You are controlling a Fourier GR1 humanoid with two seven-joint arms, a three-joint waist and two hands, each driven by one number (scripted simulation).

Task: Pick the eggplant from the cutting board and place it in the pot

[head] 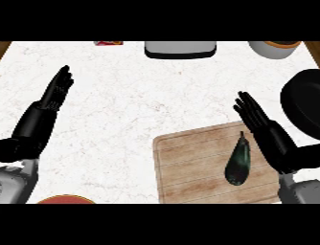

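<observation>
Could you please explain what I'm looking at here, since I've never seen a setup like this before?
This single picture is taken from the robot's head, looking steeply down at a white marble counter. The two grey forearms coming in from below end in black hands. The left robot hand rests open at the left, holding nothing. The right robot hand is also open, fingers straight, beside a dark eggplant that lies on a wooden cutting board. Nothing is held yet. The black pot at the right edge is where the eggplant should go. Along the far edge sit a grey and white appliance and a white container, both only partly visible.
</observation>
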